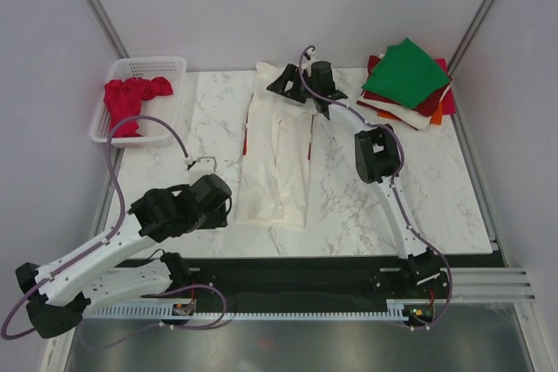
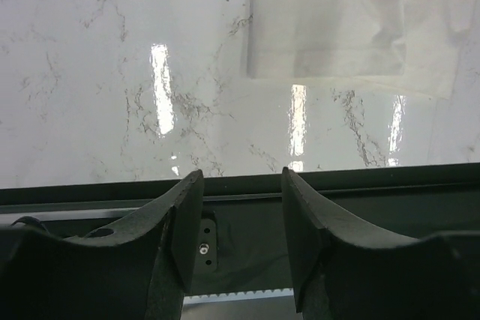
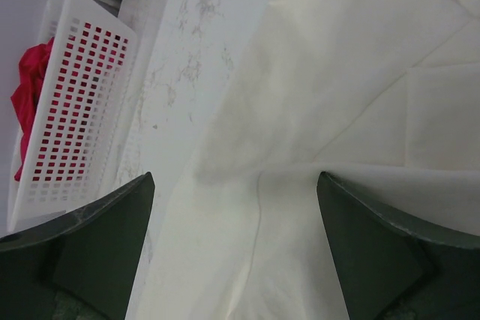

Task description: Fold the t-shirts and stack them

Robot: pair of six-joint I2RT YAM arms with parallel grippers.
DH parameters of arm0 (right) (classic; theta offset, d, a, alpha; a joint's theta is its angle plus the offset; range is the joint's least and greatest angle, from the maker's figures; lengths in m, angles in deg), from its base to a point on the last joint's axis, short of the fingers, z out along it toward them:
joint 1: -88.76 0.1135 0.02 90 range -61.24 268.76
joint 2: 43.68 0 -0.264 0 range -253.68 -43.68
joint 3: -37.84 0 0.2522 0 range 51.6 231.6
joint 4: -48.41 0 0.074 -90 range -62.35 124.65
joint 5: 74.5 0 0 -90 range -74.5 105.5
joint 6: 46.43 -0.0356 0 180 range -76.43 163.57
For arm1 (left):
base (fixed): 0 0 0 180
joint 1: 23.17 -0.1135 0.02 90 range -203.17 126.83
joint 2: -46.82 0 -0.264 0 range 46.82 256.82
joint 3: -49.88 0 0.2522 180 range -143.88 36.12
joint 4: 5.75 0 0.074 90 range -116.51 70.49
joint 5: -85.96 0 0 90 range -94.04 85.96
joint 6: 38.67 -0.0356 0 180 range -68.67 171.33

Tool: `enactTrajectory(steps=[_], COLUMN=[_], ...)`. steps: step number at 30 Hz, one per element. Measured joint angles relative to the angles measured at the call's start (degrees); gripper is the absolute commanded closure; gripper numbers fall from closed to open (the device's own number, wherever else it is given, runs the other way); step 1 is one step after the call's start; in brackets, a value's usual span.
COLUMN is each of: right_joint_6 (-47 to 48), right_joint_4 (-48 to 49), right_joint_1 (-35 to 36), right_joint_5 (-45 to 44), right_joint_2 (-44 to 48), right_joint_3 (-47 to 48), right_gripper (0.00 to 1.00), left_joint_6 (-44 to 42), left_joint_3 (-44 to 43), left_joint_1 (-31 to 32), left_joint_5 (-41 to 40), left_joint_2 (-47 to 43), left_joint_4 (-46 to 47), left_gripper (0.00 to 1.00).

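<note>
A large cream-white t-shirt [image 1: 277, 158] lies folded into a long strip down the middle of the marble table [image 1: 436, 198]. My right gripper [image 1: 296, 89] hovers over its far end, jaws wide open. In the right wrist view the right gripper [image 3: 234, 179] has only cream cloth [image 3: 337, 95] below it and grips nothing. My left gripper [image 1: 218, 202] sits near the table's front left. The wrist view shows the left gripper [image 2: 241, 174] open and empty over the black front rail, with the shirt's near hem [image 2: 330, 20] ahead. Folded t-shirts are stacked at the back right, a green one [image 1: 405, 71] on top.
A white lattice basket [image 1: 144, 67] at the back left holds a crumpled red t-shirt [image 1: 131, 98]; the right wrist view also shows the basket [image 3: 82, 110]. Dark-red [image 1: 433, 104], white [image 1: 410, 116] and orange edges show under the green shirt. Frame posts stand at both back corners.
</note>
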Motion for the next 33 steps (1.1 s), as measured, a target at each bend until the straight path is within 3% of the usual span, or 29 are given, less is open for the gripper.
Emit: enactTrajectory(steps=[2, 4, 10, 14, 18, 25, 33], right_joint_6=[0.0, 0.0, 2.4, 3.9, 3.7, 0.9, -3.1], right_joint_4=[1.9, 5.6, 9.1, 10.2, 8.0, -2.4, -1.0], right_joint_1=[0.1, 0.5, 2.6, 3.4, 3.6, 7.5, 17.6], right_joint_5=[1.6, 1.8, -4.0, -10.5, -14.5, -15.6, -16.6], right_joint_2=[2.3, 9.7, 43.8, 68.7, 83.4, 85.4, 84.9], right_joint_3=[-3.4, -14.3, -47.2, -65.3, -82.4, -107.4, -109.8], right_gripper=[0.02, 0.02, 0.02, 0.02, 0.06, 0.09, 0.09], left_joint_6=[0.0, 0.1, 0.4, -0.1, -2.0, -4.0, -4.3], left_joint_3=[0.0, 0.0, 0.3, 4.1, 8.0, 11.5, 14.7], left_joint_1=[0.0, 0.0, -1.3, -6.1, -13.2, -14.3, -14.4], left_joint_5=[-0.9, -1.6, -1.7, 2.7, 7.8, 10.7, 11.0], left_joint_2=[0.8, 1.9, 10.6, 14.0, 16.5, 21.6, 27.7], left_joint_4=[0.4, 1.3, 6.3, 14.2, 22.5, 32.7, 38.5], left_gripper=[0.46, 0.45, 0.40, 0.37, 0.37, 0.39, 0.42])
